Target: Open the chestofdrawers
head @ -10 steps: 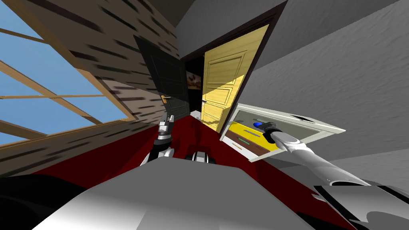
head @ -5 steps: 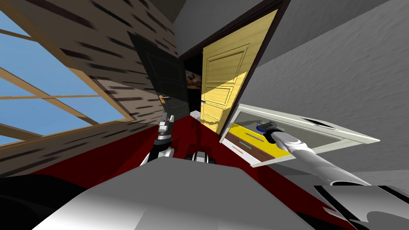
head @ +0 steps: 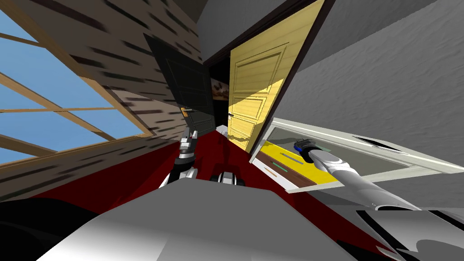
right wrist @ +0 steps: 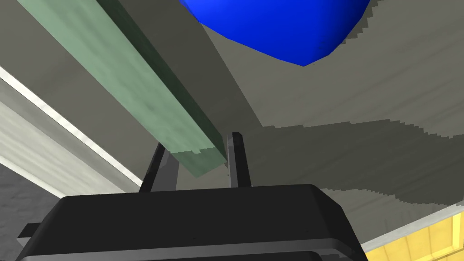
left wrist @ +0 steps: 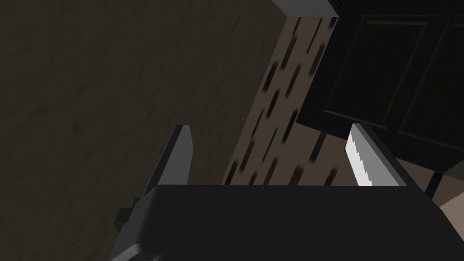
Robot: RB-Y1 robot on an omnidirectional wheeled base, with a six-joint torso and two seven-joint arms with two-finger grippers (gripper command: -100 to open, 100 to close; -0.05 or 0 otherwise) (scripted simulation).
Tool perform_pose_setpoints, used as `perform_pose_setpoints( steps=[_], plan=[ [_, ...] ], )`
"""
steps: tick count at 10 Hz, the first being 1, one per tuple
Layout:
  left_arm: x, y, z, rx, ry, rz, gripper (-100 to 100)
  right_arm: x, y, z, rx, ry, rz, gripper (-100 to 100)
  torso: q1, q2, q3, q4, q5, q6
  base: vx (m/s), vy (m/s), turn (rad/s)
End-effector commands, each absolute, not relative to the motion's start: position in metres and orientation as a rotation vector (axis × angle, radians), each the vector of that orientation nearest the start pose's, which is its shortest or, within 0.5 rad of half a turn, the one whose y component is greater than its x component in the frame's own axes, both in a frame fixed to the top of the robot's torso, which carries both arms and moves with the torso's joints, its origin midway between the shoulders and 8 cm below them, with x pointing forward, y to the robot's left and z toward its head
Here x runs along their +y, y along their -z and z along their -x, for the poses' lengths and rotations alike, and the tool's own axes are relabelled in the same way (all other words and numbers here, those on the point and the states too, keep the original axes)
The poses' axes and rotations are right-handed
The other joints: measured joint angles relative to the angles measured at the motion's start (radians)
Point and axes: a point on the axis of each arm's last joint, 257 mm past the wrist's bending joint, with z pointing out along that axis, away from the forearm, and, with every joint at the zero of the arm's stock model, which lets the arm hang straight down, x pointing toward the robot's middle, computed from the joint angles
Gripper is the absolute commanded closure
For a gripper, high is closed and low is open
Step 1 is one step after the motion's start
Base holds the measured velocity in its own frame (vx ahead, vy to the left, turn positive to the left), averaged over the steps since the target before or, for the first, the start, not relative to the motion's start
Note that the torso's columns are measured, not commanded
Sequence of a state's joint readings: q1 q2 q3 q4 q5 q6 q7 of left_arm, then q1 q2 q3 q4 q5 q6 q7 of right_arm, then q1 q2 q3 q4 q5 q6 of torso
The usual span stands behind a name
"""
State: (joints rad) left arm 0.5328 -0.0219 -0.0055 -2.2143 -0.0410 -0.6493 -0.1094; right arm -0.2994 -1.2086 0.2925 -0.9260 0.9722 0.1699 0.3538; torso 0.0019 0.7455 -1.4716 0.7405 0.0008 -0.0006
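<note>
Red floor (head: 136, 176), right jaws clamping one green handle (right wrist: 136, 81), left jaws apart

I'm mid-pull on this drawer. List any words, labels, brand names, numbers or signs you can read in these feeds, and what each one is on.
There is no readable text.
White-framed chest of drawers: no lettering.
Pale green bar handle in the right gripper: plain.
Yellow panelled door and dark panelled door: no signs.
Small framed picture beyond the doorway: too small to tell.
</note>
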Motion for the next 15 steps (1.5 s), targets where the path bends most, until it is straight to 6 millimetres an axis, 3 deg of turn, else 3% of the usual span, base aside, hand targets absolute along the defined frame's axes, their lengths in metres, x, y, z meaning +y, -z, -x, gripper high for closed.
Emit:
perform_pose_setpoints(
  steps=[1,6,10,11,15],
  plan=[
    [0.275,-0.013,-0.329,0.608,1.182,0.563,0,-0.744,0.088,-0.511,1.757,1.224,0.437,100,0.002,0.002,0.002,0.0,-0.001,0.0,-0.185,0.061,0.133],
    [0.275,-0.013,-0.329,0.608,1.182,0.563,0,-0.774,0.085,-0.492,1.786,1.274,0.372,100,-0.001,-0.006,-0.004,0.0,0.002,0.002,-0.187,0.06,0.152],
    [0.275,-0.013,-0.329,0.608,1.182,0.563,0,-0.768,0.09,-0.495,1.788,1.262,0.391,100,0.002,-0.004,-0.002,-0.002,0.0,0.003,-0.1,0.108,-0.023],
    [0.275,-0.013,-0.329,0.608,1.182,0.563,0,-0.775,0.075,-0.492,1.786,1.255,0.396,-100,0.0,-0.003,-0.002,-0.001,0.0,0.003,-0.034,0.114,-0.051],
    [0.275,-0.012,-0.329,0.608,1.182,0.563,0,-0.788,0.049,-0.486,1.783,1.247,0.403,-100,-0.005,-0.01,-0.006,-0.003,-0.002,0.001,0.055,0.026,-0.018]
  ],
)
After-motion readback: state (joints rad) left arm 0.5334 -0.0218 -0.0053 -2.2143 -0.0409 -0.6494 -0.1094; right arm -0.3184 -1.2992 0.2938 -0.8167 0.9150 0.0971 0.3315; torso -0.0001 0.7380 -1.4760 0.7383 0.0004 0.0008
